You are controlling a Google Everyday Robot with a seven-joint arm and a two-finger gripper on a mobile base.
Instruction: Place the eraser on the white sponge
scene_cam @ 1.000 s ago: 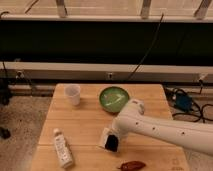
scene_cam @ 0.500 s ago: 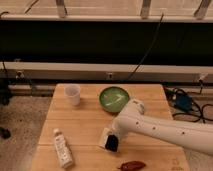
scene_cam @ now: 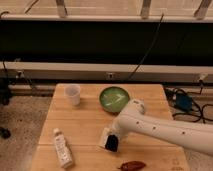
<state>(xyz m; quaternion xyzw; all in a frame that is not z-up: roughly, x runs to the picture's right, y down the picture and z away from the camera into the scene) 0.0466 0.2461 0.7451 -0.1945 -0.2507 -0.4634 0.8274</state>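
Note:
The white arm reaches in from the right, and my gripper (scene_cam: pixel 112 139) is low over the front middle of the wooden table (scene_cam: pixel 85 120). A small black block, the eraser (scene_cam: pixel 113 144), shows right at the gripper's tip. A bit of the white sponge (scene_cam: pixel 103 138) shows just left of it, touching or under the black block. The arm hides the rest of the sponge. I cannot tell whether the eraser is held or is resting on the sponge.
A white cup (scene_cam: pixel 73 94) stands at the back left and a green bowl (scene_cam: pixel 114 98) at the back middle. A long white bottle (scene_cam: pixel 62 147) lies at the front left. A reddish-brown pepper-shaped item (scene_cam: pixel 132 165) lies at the front edge. Cables lie on the floor to the right.

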